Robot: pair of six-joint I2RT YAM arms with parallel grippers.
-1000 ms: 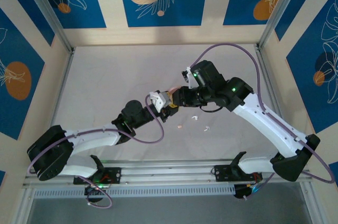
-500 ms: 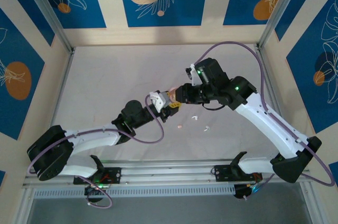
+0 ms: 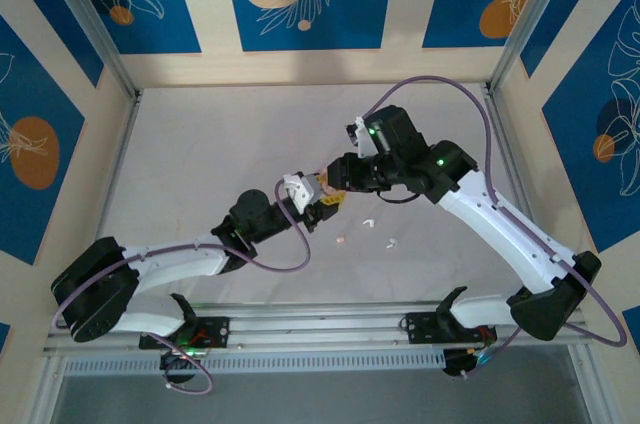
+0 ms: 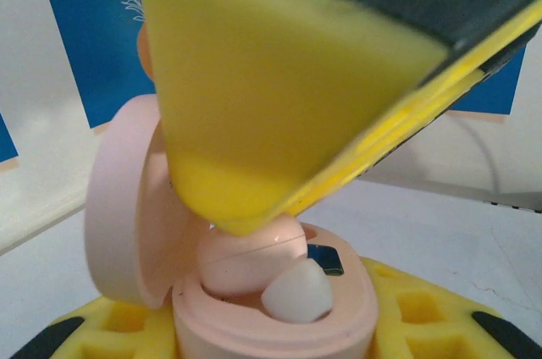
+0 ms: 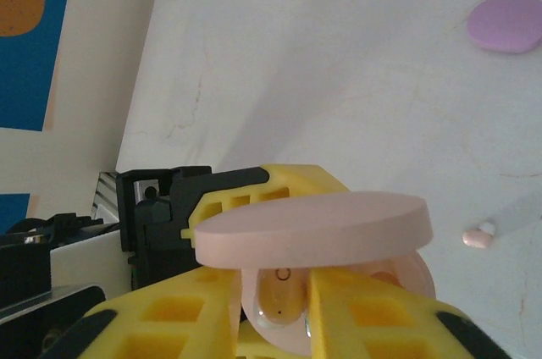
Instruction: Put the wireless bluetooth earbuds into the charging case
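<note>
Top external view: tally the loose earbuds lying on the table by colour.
Pinkish earbud: 1
White earbuds: 2
Total: 3 loose earbuds on the table

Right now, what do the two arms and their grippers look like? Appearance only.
The left arm and right arm match: white shell links, black joint housings, a lilac cable looping along each. Green lights glow on the right arm's joints. The left gripper and right gripper have black bodies and yellow fingers with square recesses.
</note>
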